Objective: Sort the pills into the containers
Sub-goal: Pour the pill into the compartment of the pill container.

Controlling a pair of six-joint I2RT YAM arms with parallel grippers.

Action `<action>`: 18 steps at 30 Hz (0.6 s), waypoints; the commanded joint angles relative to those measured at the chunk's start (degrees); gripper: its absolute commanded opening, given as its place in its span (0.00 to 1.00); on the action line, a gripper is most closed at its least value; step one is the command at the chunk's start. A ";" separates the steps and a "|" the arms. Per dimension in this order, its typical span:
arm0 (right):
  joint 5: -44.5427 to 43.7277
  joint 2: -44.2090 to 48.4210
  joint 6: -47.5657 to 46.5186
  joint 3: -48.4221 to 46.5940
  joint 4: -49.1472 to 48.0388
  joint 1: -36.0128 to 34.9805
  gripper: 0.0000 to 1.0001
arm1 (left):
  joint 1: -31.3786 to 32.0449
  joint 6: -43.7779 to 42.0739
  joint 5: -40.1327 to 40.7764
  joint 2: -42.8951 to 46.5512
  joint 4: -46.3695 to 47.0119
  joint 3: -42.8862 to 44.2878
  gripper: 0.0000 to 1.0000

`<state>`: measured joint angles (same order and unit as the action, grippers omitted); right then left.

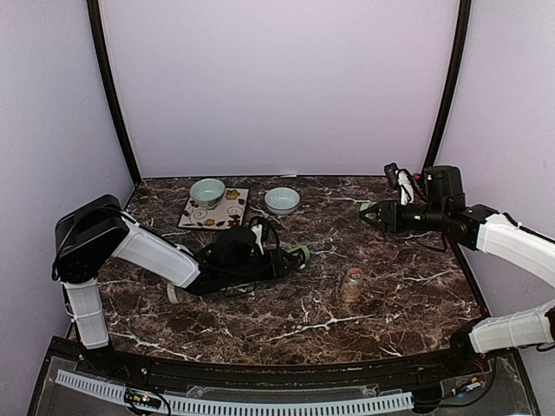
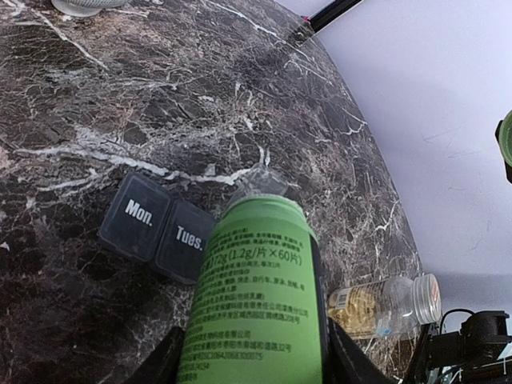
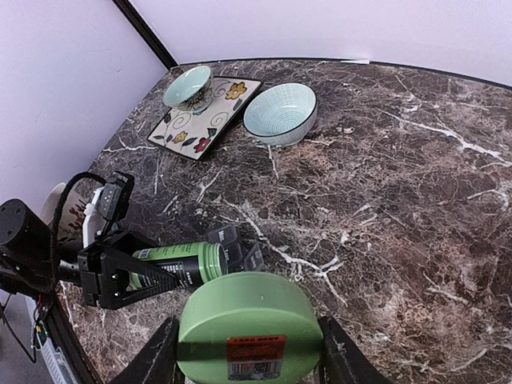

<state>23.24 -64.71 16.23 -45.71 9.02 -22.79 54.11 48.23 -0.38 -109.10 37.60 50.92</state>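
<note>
My left gripper [image 2: 254,352] is shut on a green pill bottle [image 2: 256,296] and holds it tipped almost level. The bottle's uncapped mouth is over a dark weekly pill organizer [image 2: 156,228] marked "Mon." and "Tues." on the marble table. In the right wrist view the bottle [image 3: 172,268] and the organizer [image 3: 240,246] lie below my right gripper [image 3: 250,352]. That gripper is shut on the bottle's green cap [image 3: 250,324] and holds it high above the table. From above, the left gripper [image 1: 282,258] is mid-table and the right gripper [image 1: 368,212] is at the back right.
A clear bottle of yellow pills [image 1: 352,284] stands right of centre, and it also shows in the left wrist view [image 2: 384,308]. Two pale green bowls [image 1: 282,200] [image 1: 207,191] sit at the back, the left one on a floral plate [image 1: 227,212].
</note>
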 commanded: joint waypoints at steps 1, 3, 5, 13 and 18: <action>0.57 -0.33 0.41 0.62 -2.44 0.54 0.20 | 0.64 -1.62 0.71 0.29 -1.10 1.97 0.00; 0.66 -0.34 0.41 0.53 -2.44 0.55 0.20 | 0.65 -1.64 0.82 0.29 -1.17 1.93 0.00; 0.66 -0.38 0.38 0.52 -2.46 0.61 0.20 | 0.65 -1.58 0.82 0.31 -1.06 1.77 0.00; 0.75 -0.33 0.40 0.51 -2.39 0.64 0.20 | 0.65 -0.72 1.12 0.79 2.48 -0.24 0.00; 0.84 -0.42 0.37 0.45 -2.31 0.64 0.20 | 0.65 0.40 0.67 1.16 6.83 -2.61 0.00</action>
<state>23.40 -64.73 16.43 -45.71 9.02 -22.48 54.54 47.97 0.12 -109.08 39.05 50.46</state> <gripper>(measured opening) 0.491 0.532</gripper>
